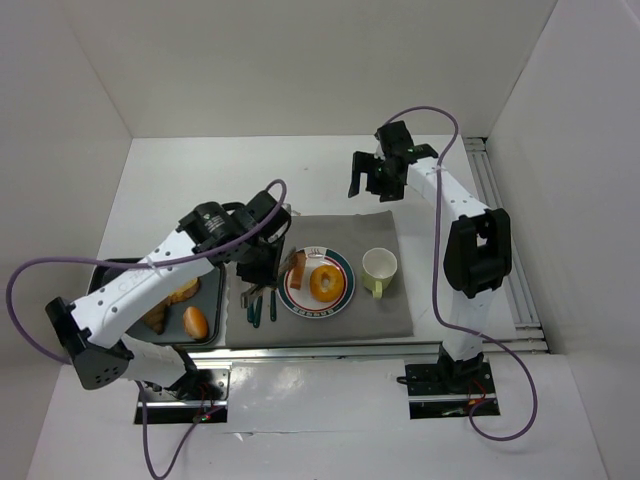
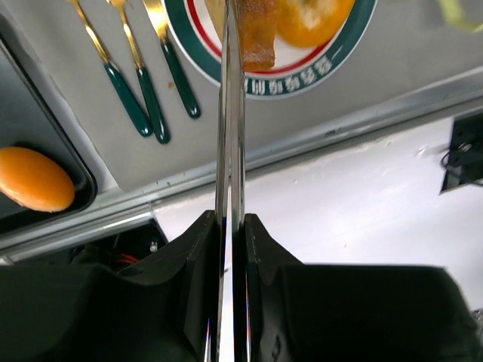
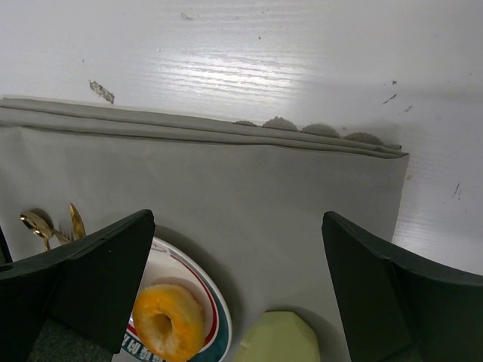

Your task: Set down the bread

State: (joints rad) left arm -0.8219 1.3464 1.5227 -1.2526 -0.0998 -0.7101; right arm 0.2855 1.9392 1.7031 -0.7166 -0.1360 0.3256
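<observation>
A brown bread slice (image 1: 297, 270) lies on the left of the green-rimmed plate (image 1: 316, 312), beside a glazed donut (image 1: 325, 283). My left gripper (image 1: 262, 262) is shut on metal tongs (image 2: 230, 113). In the left wrist view the gripper (image 2: 230, 222) holds the two tong blades nearly together, and their tips reach the bread slice (image 2: 258, 38) on the plate (image 2: 317, 69). I cannot tell whether they pinch it. My right gripper (image 1: 375, 175) is open and empty above the mat's far edge. In its wrist view (image 3: 238, 286) the donut shows near the bottom edge.
A black tray (image 1: 215, 300) at the left holds pastries and an orange bun (image 1: 195, 322). Green-handled cutlery (image 1: 258, 305) lies on the grey mat (image 1: 380, 310) between tray and plate. A pale green cup (image 1: 379, 266) stands right of the plate.
</observation>
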